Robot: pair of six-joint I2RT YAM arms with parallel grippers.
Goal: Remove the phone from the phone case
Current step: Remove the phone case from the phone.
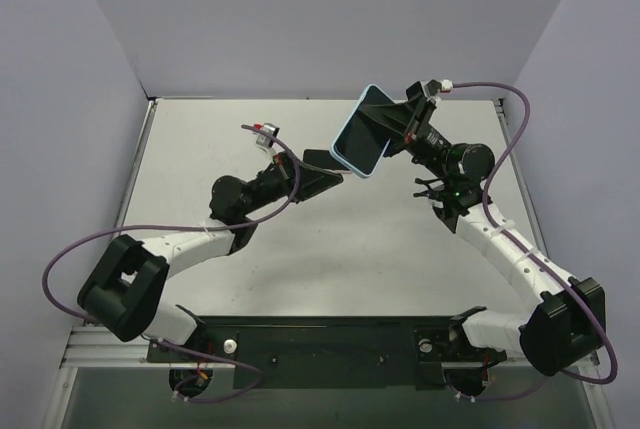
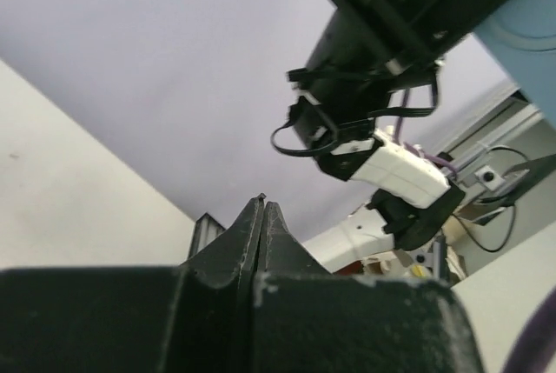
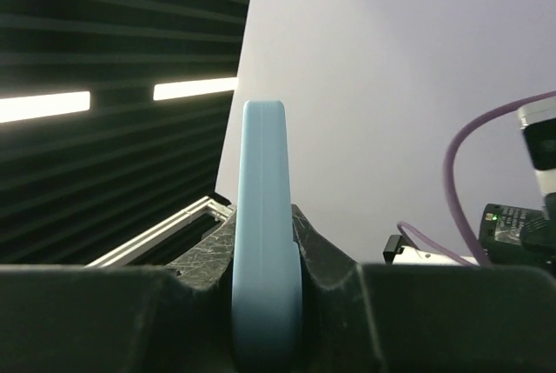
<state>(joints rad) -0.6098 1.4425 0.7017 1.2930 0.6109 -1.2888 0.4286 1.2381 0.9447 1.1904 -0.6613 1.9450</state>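
The light blue phone case (image 1: 360, 134) is held up in the air over the far middle of the table, tilted, its front towards the top camera. My right gripper (image 1: 397, 119) is shut on its right edge. In the right wrist view the case (image 3: 265, 208) stands edge-on between the fingers of that gripper (image 3: 266, 256). I cannot make out the phone apart from the case. My left gripper (image 1: 336, 175) is shut and empty, its tips just below the case's lower left corner. In the left wrist view its tips (image 2: 263, 205) are pressed together, and a corner of the case (image 2: 532, 38) shows at upper right.
The white table (image 1: 330, 249) lies under both arms, framed by metal rails (image 1: 140, 159) and grey walls. The right arm's wrist and purple cable (image 2: 382, 60) hang to the right of the left gripper. The black base bar (image 1: 330, 344) runs along the near edge.
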